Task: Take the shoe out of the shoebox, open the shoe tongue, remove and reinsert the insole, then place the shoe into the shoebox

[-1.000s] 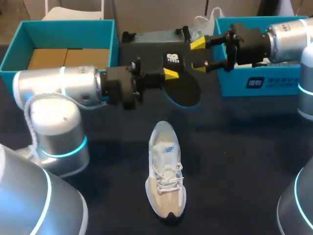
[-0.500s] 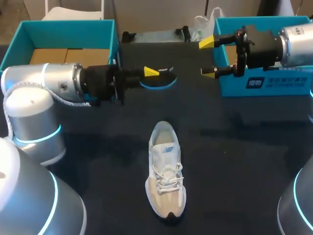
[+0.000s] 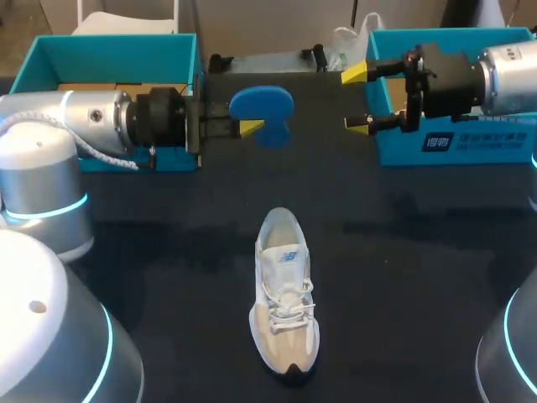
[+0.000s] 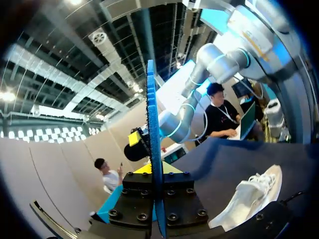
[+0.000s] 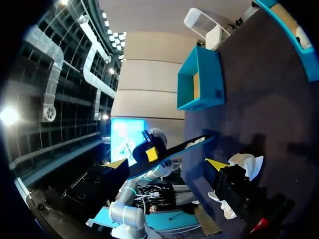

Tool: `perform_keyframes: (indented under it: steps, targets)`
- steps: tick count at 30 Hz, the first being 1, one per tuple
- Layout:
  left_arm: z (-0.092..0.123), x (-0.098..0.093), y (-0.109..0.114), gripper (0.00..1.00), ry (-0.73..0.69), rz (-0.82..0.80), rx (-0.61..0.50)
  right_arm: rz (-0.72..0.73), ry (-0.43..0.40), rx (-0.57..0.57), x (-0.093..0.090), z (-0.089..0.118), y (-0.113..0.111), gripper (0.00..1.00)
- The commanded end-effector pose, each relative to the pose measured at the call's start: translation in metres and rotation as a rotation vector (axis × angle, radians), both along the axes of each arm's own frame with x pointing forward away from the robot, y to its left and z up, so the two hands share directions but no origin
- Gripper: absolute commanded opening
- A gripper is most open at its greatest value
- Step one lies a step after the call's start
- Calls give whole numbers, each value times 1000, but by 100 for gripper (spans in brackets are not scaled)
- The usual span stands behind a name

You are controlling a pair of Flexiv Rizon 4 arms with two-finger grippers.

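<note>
Holding blue insole [image 3: 262, 105] clamped between its fingers, left gripper [image 3: 243, 126] hangs beyond shoe [image 3: 284, 294]; right gripper [image 3: 355, 99] beyond shoe too, fingers spread, empty.

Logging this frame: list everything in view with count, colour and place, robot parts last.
shoe: one, white and beige, lying on the table's near middle, toe toward the near edge.
insole: one, blue, held above the table's far middle, between the two boxes.
shoeboxes: two, teal; left shoebox at the far left with brown card inside, right shoebox at the far right.
table: one, dark surface, under everything.
left gripper: one, yellow-tipped fingers shut on the insole.
right gripper: one, yellow-tipped fingers open and empty, beside the right shoebox.
</note>
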State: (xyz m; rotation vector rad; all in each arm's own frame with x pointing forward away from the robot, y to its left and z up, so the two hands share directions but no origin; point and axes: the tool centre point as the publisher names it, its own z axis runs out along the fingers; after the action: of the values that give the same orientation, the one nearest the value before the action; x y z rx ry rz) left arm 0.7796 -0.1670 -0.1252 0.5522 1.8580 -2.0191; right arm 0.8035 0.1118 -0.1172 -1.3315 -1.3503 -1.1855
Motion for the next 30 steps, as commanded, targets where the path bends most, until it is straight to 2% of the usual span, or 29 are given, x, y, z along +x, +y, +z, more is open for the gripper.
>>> perform_keyframes:
  steps: [1, 9, 17, 30]
  targets:
    - [2, 1, 2, 0, 739, -105, 63, -1, 2, -5, -1, 1, 1, 100]
    - [2, 1, 2, 0, 739, -105, 63, -1, 2, -5, -1, 1, 1, 100]
    - [-6, 4, 4, 0, 1255, -27, 14, -1, 2, -5, -1, 1, 1, 100]
    - [-16, 0, 8, 0, 1677, -45, -31, -1, 2, -5, -1, 1, 1, 100]
